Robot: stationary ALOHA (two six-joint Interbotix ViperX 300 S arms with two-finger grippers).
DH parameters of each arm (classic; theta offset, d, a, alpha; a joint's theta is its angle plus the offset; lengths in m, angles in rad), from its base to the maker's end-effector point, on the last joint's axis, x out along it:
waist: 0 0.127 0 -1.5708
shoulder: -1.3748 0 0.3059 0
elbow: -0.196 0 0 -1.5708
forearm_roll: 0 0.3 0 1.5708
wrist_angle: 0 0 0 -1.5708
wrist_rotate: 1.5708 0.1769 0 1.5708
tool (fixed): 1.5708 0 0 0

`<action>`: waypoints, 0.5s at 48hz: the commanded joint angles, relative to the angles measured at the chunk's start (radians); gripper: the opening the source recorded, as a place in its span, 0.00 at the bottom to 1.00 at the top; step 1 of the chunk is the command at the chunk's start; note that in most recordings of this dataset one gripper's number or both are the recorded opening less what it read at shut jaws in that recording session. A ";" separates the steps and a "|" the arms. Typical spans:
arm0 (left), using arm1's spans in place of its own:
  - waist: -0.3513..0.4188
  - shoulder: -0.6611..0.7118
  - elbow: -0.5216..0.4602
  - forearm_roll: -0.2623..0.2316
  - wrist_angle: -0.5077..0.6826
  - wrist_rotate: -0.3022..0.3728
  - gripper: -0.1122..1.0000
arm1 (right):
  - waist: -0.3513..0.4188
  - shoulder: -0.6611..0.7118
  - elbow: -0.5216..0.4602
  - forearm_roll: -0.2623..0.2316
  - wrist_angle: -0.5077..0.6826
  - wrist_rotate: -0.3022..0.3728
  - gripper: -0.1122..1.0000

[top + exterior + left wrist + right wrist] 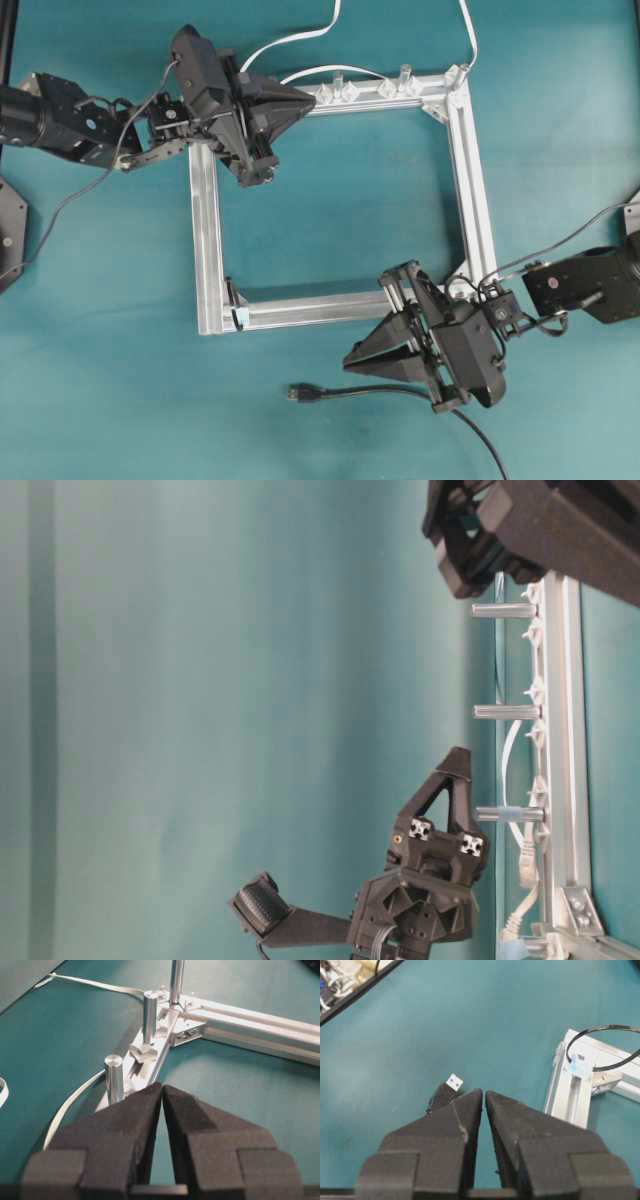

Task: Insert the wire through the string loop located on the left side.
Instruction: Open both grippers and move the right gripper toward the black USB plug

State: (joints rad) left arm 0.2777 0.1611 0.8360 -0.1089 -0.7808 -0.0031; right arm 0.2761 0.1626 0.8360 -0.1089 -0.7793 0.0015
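The wire lies on the table at bottom centre, plug just lower left of the clenched, empty right gripper. The string loop stands lower left. The left gripper is clenched too.

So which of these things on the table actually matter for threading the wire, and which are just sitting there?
For the job:
- the wire, its plug lying on the cloth
- the string loop with its pale tag, on the frame corner
- the right gripper and left gripper, both empty

Just there:
- the silver frame
- the white cables
- the metal posts
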 commanded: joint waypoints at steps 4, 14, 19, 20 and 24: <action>0.000 -0.081 -0.023 0.046 0.091 0.012 0.17 | 0.002 -0.005 -0.028 0.038 0.008 0.006 0.22; -0.005 -0.152 -0.008 0.049 0.156 0.049 0.10 | 0.003 -0.005 -0.032 0.071 0.012 0.002 0.09; -0.006 -0.170 0.006 0.049 0.167 0.051 0.10 | 0.008 -0.005 -0.032 0.071 0.012 0.002 0.09; -0.008 -0.172 0.008 0.049 0.170 0.051 0.10 | 0.008 -0.005 -0.032 0.071 0.012 0.002 0.09; -0.011 -0.173 0.011 0.049 0.186 0.048 0.10 | 0.011 -0.005 -0.032 0.071 0.014 0.002 0.09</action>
State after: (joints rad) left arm 0.2730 0.0123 0.8544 -0.0629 -0.6029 0.0399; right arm 0.2792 0.1718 0.8207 -0.0414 -0.7624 0.0046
